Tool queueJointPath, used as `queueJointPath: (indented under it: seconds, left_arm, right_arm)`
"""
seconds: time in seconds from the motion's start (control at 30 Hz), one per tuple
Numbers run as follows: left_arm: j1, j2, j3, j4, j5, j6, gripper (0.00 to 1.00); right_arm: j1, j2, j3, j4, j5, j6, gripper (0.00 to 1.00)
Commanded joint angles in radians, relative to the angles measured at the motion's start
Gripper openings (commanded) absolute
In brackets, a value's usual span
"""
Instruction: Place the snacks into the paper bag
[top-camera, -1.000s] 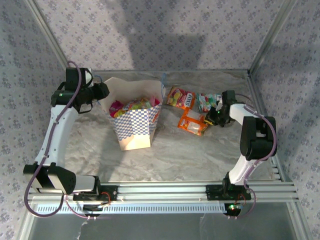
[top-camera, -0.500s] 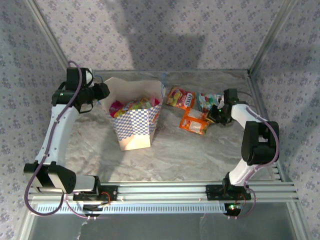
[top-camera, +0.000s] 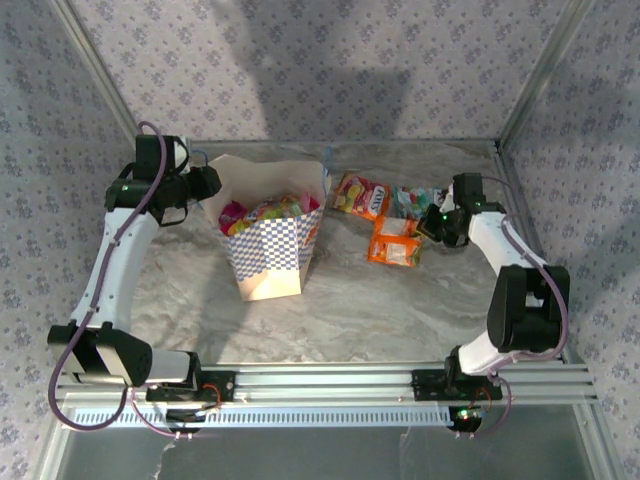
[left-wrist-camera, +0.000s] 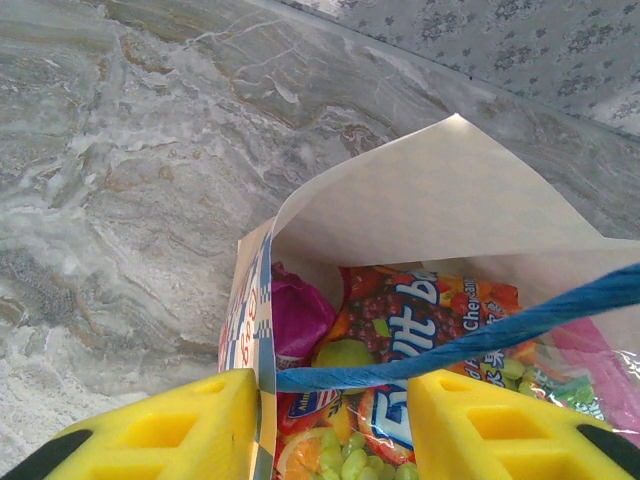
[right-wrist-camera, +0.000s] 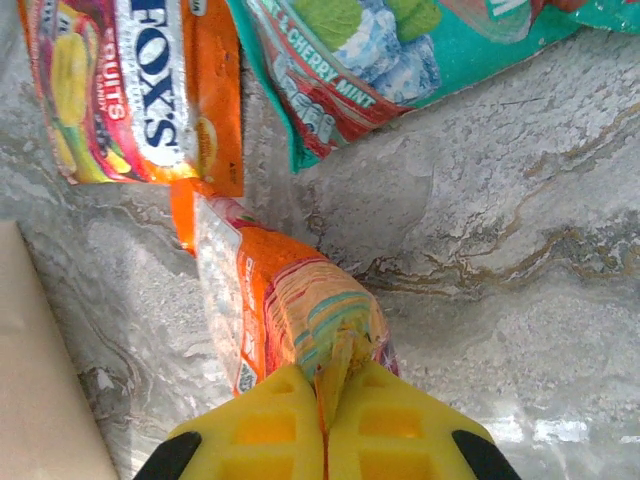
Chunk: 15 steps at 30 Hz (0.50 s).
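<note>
Where the floral-papered walls (top-camera: 300, 70) met the grey marbled worktop (top-camera: 380, 310), a metal frame (top-camera: 530, 90) edged the enclosure, and the worktop's near strip lay hidden under the mounting rail (top-camera: 330, 380). The paper bag (top-camera: 268, 262) stood upright left of centre. Its sides concealed all but the tops of the packets inside, and a blue cord handle (left-wrist-camera: 480, 335) crossed them, so their count could not be told. The left end effector (left-wrist-camera: 335, 425) was spread, straddling the bag's side. Right of the bag lay the orange packet (top-camera: 360, 195) and the teal-white packet (right-wrist-camera: 400, 60), cut off at the frame's top. The right end effector (right-wrist-camera: 325, 410) was pressed together, pinching the small orange packet (right-wrist-camera: 290, 300) by its edge. Whether that packet rested on the worktop was hard to tell.
</note>
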Motion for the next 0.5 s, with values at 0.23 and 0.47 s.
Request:
queueJointPath:
  seconds: [0.23, 0.47]
  left_arm:
    - [-0.009, -0.025, 0.019, -0.015, 0.002, 0.008, 0.43]
    - [-0.009, -0.025, 0.031, -0.011, 0.000, 0.002, 0.42]
  right_arm:
    - [0.010, -0.141, 0.024, -0.069, 0.023, 0.038, 0.00]
    - [0.012, -0.183, 0.016, -0.074, 0.028, 0.040, 0.00]
